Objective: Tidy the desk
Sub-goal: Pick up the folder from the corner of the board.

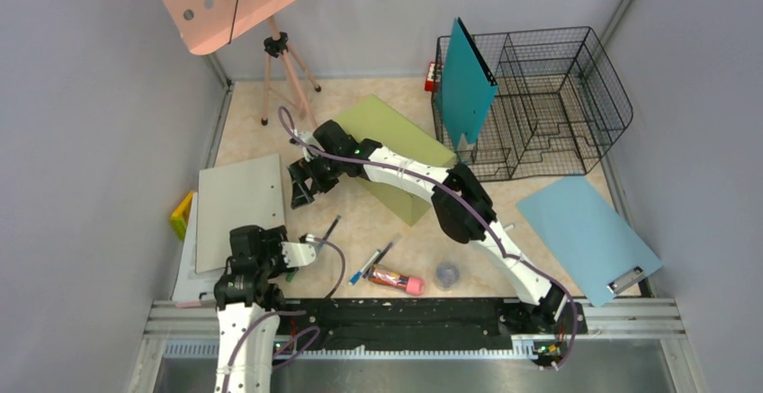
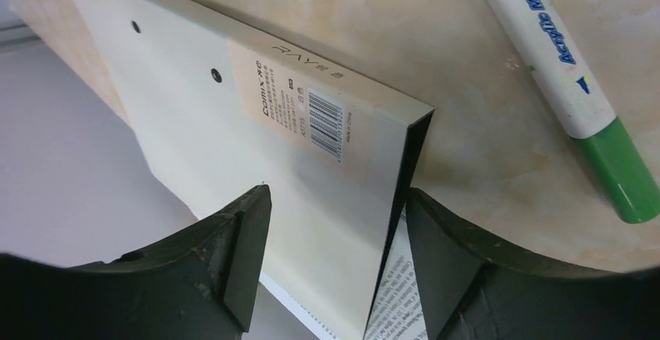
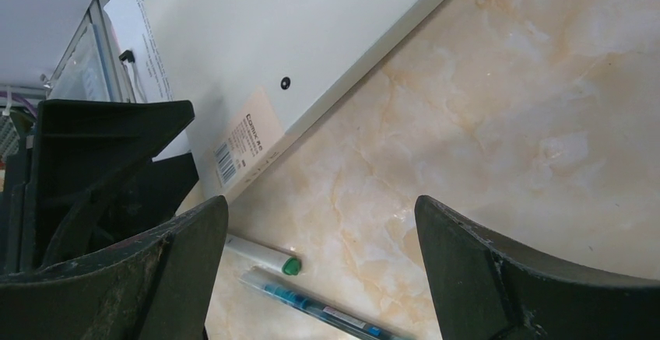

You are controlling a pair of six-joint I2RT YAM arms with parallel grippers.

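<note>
Desk (image 1: 423, 236) appears mostly unsorted: green-capped marker (image 2: 560, 68) loose beside left pincer (image 2: 336, 194), spread astride white clipboard (image 2: 233, 122) corner; right pincer (image 3: 321, 200) spread, empty.

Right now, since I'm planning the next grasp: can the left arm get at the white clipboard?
Probably yes: the left end effector, open, seems to straddle the white clipboard at its corner.

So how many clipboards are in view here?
4: teal one standing in the wire rack; light-blue one flat on the desk, right; grey one at left, over papers; olive-green one flat mid-desk, under the right arm. More could be hidden beneath.
</note>
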